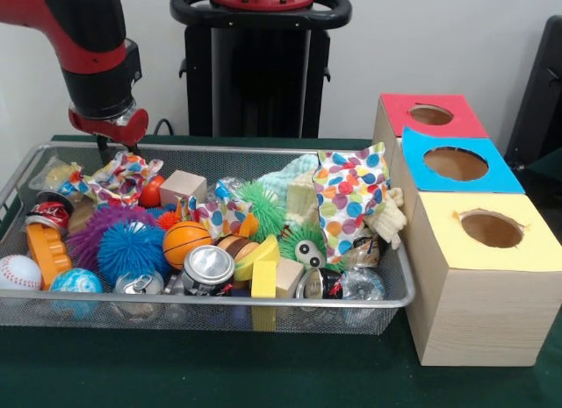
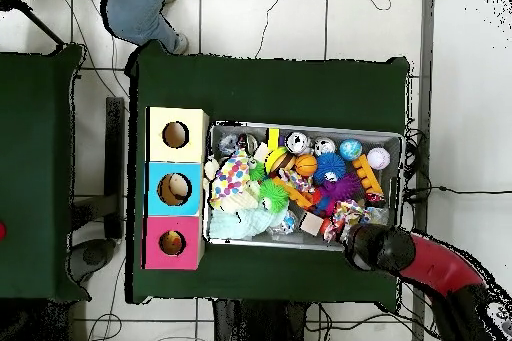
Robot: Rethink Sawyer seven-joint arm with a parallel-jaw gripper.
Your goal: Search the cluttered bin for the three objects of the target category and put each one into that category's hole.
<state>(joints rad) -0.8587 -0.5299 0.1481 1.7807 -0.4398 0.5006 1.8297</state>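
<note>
along the near rim of the wire bin (image 1: pixel 263 300) we saw crushed cans (image 1: pixel 207 269), a baseball (image 1: pixel 19 272) and a yellow block (image 1: pixel 264 279). behind them lay a blue spiky ball (image 1: pixel 130 248), a small basketball (image 1: pixel 185 242) and a polka-dot bag (image 1: pixel 349 200). right of the bin, on the green tabletop (image 1: pixel 219 373), stood three boxes with round holes: yellow (image 1: pixel 492 229) nearest, then blue (image 1: pixel 455 164), then red (image 1: pixel 431 115). the end effector (image 1: pixel 111 145) hung over the bin's far left corner; its fingers were apart.
</note>
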